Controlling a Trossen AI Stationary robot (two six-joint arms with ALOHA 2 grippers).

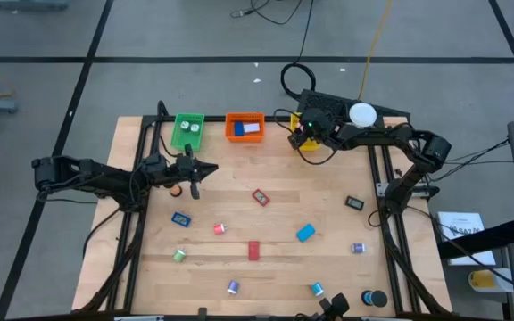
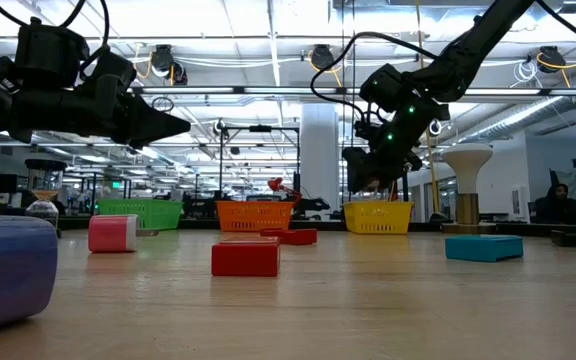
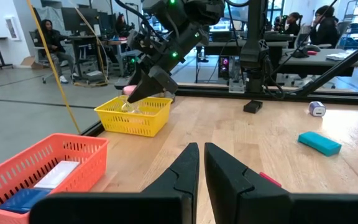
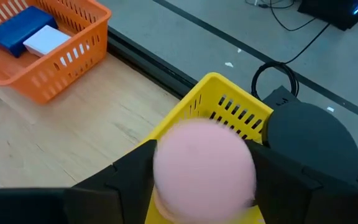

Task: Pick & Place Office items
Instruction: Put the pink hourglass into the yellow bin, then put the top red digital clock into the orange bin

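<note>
Over yellow tray (image 4: 229, 106), round pink piece (image 4: 204, 165)

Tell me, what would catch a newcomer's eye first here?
Probably the right claw poised over the yellow tray at the table's far edge, a pink piece between its fingers. Next, the bright row of trays: green tray, orange tray holding a blue block and a white block, then the yellow one. Small colourful pieces lie scattered over the wooden table, and the left claw hangs shut near the green tray.
</note>
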